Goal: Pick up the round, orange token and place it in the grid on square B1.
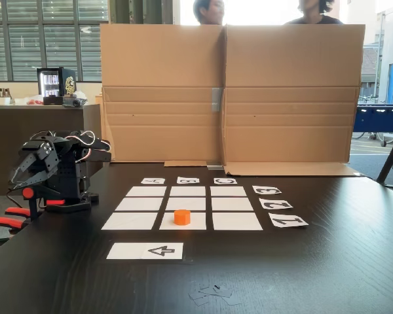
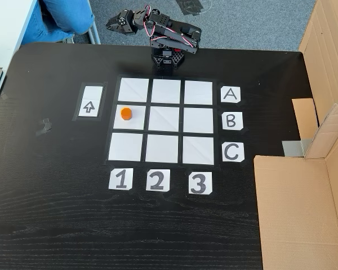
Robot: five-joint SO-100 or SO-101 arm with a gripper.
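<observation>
The orange token (image 1: 182,217) (image 2: 126,113) sits on square B1 (image 1: 198,224) (image 2: 138,121), the rectangle of the grid (image 1: 229,204) (image 2: 165,119) in line with label B and label 1. In both fixed views it rests inside that square, with nothing touching it. My arm is folded up at the table edge beyond row A. Its gripper (image 1: 18,175) (image 2: 111,23) hangs past the table edge, well away from the token, and looks shut with nothing in it.
A white strip with a black arrow (image 1: 146,250) (image 2: 90,102) lies beside column 1. Tall cardboard walls (image 1: 226,91) (image 2: 304,208) stand along the side past C. Red clamps (image 1: 6,222) hold the arm's base. People stand behind the cardboard.
</observation>
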